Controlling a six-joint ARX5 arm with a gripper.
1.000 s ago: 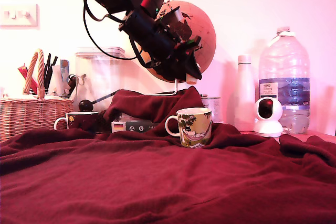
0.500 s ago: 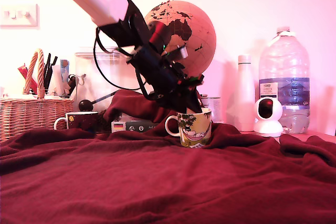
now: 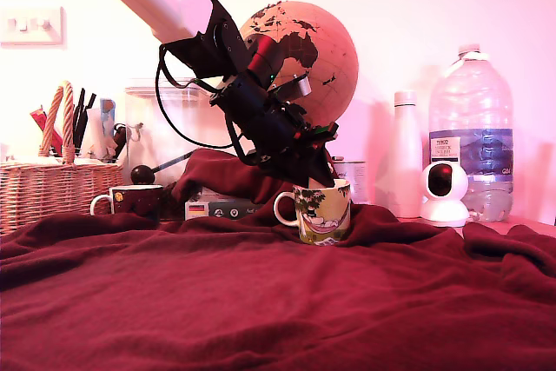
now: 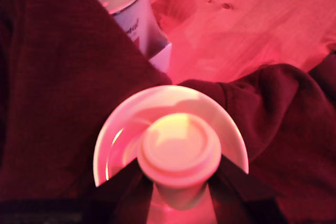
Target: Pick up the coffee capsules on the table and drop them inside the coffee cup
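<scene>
Within the last second the black gripper (image 3: 320,178) has dropped to the rim of the cream cartoon-printed ceramic coffee cup (image 3: 322,215), fingers pinching a pale round coffee capsule (image 4: 178,153) directly above its mouth, ready for release, with red fleece table (image 3: 261,301) at the cup's six o'clock.

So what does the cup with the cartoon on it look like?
The coffee cup is a cream, shiny mug that looks ceramic, with a green-and-pink cartoon on its side and a pale loop handle toward the exterior view's left. It stands upright on the rumpled dark red table cloth. The end effector holds a pale capsule right over its open mouth.
</scene>
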